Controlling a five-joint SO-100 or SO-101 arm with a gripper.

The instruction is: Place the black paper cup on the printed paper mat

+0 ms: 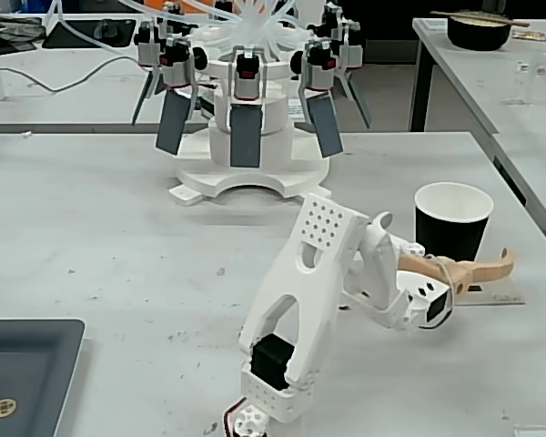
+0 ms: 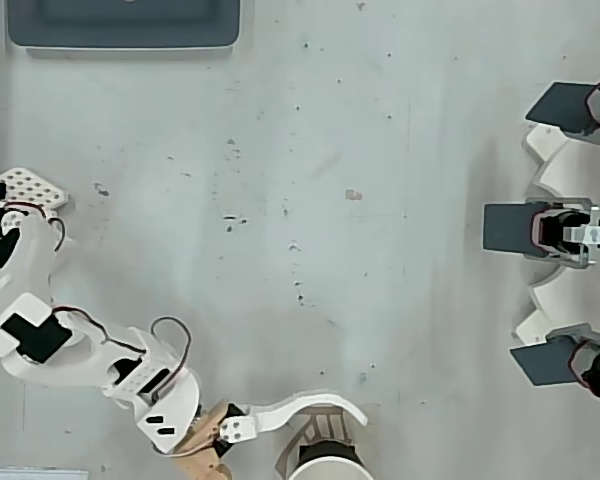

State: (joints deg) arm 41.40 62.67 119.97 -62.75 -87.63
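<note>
White arm's gripper (image 1: 469,270) spreads its jaws around the black paper cup (image 1: 452,222), probably light and crushable; hold mid-wall gently.

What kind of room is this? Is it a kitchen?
Probably a robotics lab or workshop, not a kitchen: a white robot arm sits on a scuffed grey table, beside a white machine with hanging grey paddles and cables.

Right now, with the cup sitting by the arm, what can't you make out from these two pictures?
- Black paper cup: cut off by the bottom edge in the overhead view; only its rim shows.
- Printed paper mat: mostly hidden by cup and end effector in the fixed view, so the cup's footing is unclear.
- Dark grey tray: cropped in both views.
</note>
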